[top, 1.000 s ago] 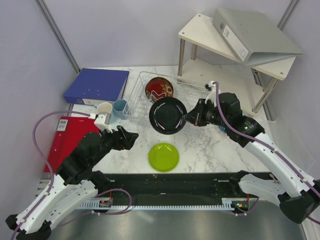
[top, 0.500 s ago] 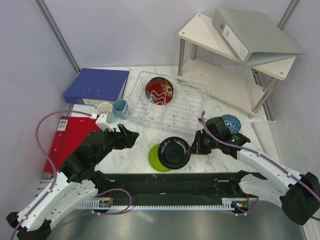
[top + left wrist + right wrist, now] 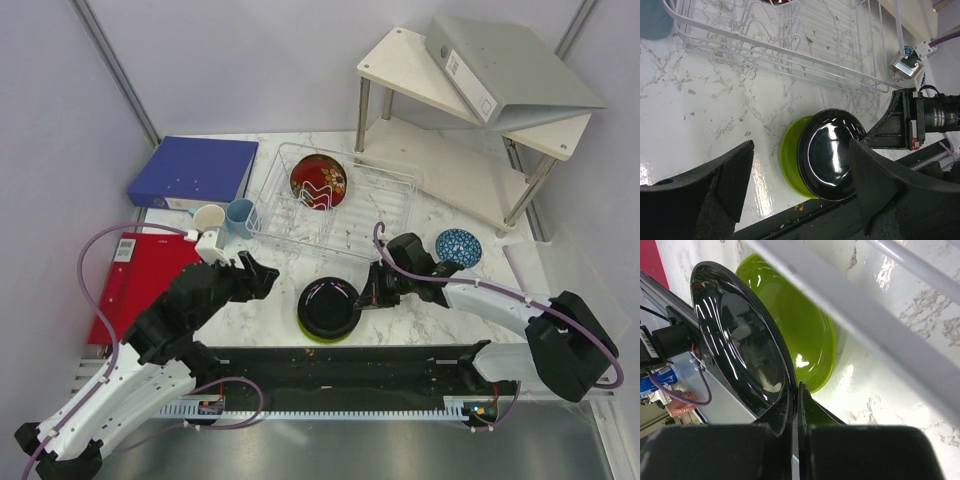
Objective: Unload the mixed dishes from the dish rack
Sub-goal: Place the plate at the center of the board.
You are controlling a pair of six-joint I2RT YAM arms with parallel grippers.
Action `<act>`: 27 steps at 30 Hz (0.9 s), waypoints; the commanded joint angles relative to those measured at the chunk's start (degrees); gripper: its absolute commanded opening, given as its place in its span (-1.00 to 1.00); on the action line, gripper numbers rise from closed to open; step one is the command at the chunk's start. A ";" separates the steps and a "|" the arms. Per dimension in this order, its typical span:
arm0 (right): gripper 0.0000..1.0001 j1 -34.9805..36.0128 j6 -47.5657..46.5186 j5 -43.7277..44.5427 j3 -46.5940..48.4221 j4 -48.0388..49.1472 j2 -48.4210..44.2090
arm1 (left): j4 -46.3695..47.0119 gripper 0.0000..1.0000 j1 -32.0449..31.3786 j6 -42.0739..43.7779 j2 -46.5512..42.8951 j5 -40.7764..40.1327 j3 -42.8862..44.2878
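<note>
- Your black plate (image 3: 328, 307) lies tilted over the lime-green plate (image 3: 790, 161), just in front of the dish rack (image 3: 385, 203), with the right gripper (image 3: 366, 297) pinching its rim.
- The rack holds the red bowl (image 3: 318, 180).
- Your left gripper (image 3: 262, 272) hangs spread near the rack's front-left corner.

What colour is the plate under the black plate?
Bright lime green. The lime-green plate shows best in the right wrist view.
</note>
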 commanded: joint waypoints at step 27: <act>0.06 2.36 -6.62 7.29 6.69 -6.81 -1.25 | 2.13 0.66 0.04 -1.75 0.70 0.63 -0.70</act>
